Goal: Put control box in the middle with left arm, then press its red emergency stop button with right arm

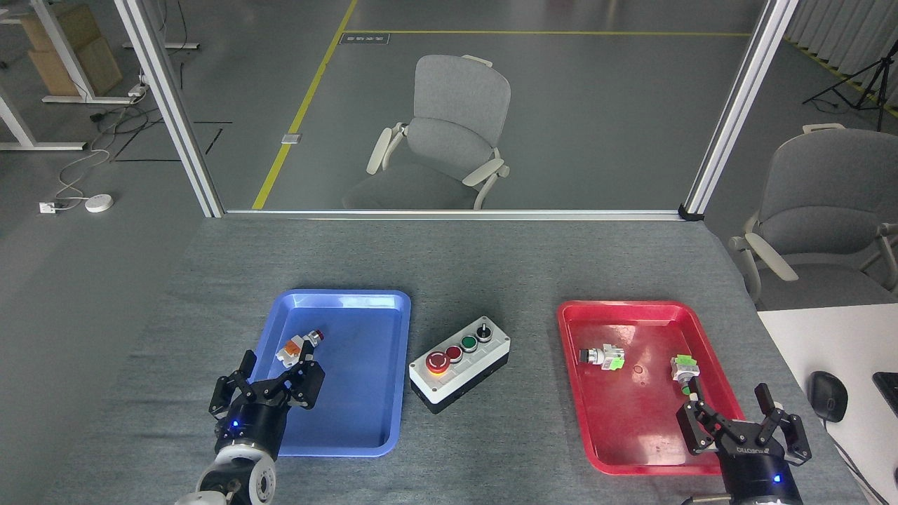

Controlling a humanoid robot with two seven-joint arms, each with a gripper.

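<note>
Grey cloth covers the table [449,259], where the control box [459,362] lies between blue tray [337,301] and red tray [631,308], long axis diagonal. Its red emergency stop button [438,361] sits at the near-left end. Right pincer [744,414], fingers apart, stands well right of it; left pincer [270,375], also apart and empty, is nearer.

Even, diffuse overhead light fills the scene, bright without harshness. Shadows are soft and short (a faint one hugs the control box [460,363]). Pale glare streaks the blue tray [337,301] along its far rim, and the red tray [631,312] shows milder sheen. Focus is sharp throughout, with slight bending at the frame's edges.
</note>
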